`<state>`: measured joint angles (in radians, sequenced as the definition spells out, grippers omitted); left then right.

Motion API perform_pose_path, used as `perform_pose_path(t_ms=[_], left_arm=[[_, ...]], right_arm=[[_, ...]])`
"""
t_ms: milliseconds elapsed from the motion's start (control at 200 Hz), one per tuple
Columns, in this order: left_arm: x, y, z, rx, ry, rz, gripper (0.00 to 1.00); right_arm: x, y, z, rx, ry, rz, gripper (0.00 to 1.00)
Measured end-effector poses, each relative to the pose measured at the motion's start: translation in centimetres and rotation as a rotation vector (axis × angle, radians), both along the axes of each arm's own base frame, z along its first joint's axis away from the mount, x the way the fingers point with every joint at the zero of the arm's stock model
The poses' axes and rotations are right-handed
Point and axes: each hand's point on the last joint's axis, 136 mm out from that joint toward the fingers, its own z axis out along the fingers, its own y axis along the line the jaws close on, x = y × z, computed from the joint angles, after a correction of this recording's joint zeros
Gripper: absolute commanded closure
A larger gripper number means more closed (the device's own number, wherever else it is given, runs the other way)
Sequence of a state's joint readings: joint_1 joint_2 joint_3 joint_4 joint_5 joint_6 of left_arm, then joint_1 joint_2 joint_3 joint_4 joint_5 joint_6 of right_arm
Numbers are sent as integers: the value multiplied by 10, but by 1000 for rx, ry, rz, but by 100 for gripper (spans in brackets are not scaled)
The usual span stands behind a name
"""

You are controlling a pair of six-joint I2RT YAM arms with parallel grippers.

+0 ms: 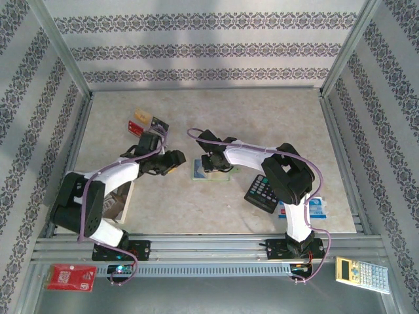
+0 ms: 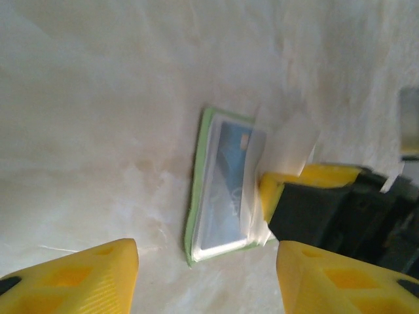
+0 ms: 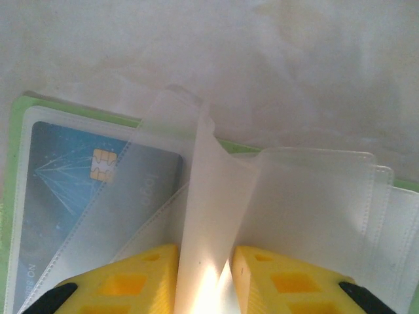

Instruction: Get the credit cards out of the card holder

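The lime-green card holder (image 1: 216,174) lies open at the table's middle. Its clear plastic sleeves stand fanned up, and my right gripper (image 3: 204,252) is shut on one upright sleeve (image 3: 209,190) from above. A blue-and-white credit card (image 3: 91,196) with a gold chip lies in the left sleeve. My left gripper (image 2: 206,261) hovers just left of the card holder (image 2: 195,196), open, with nothing between its fingers. In the top view my left gripper (image 1: 174,161) faces my right gripper (image 1: 213,163). Red (image 1: 135,127), tan (image 1: 141,116) and black (image 1: 159,124) cards lie on the table at the back left.
A black calculator (image 1: 263,191) lies right of the card holder, with a blue-and-white box (image 1: 315,208) beyond it. A flat object (image 1: 121,203) lies under my left arm. A red packet (image 1: 69,278) and a pale calculator (image 1: 361,273) rest on the front ledge.
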<state>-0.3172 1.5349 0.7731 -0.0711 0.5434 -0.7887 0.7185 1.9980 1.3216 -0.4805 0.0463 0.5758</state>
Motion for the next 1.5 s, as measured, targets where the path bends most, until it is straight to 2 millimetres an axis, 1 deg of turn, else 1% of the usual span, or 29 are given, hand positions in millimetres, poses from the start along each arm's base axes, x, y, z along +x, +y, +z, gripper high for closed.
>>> perform_pose_path(t_ms=[85, 135, 255, 405, 650, 740, 904, 984, 1209, 1314, 1499], left_arm=[[-9, -20, -15, -5, 43, -42, 49], [-12, -29, -21, -13, 54, -62, 52], [-15, -43, -29, -41, 80, -79, 60], [-10, -47, -28, -67, 74, -70, 66], [3, -55, -21, -95, 52, -70, 70], [6, -58, -22, -101, 55, -75, 70], [5, -60, -33, -101, 83, -79, 71], [4, -59, -36, -98, 93, -78, 73], [9, -61, -33, -99, 82, -77, 75], [8, -60, -37, -96, 92, -76, 76], [8, -60, -40, -95, 100, -73, 76]], right_arm=[[0, 0, 0, 10, 3, 0, 69], [0, 0, 0, 13, 0, 0, 70], [0, 1, 0, 20, -3, 0, 69], [0, 1, 1, 33, 2, -1, 70], [0, 1, 1, 38, -2, 0, 70], [0, 1, 1, 38, -2, 0, 70], [0, 1, 0, 41, -5, 0, 70], [0, 1, 1, 43, -5, 0, 70], [0, 1, 3, 75, 5, -3, 69], [0, 1, 5, 92, 10, -6, 67], [-3, -3, 9, 98, 10, -18, 67]])
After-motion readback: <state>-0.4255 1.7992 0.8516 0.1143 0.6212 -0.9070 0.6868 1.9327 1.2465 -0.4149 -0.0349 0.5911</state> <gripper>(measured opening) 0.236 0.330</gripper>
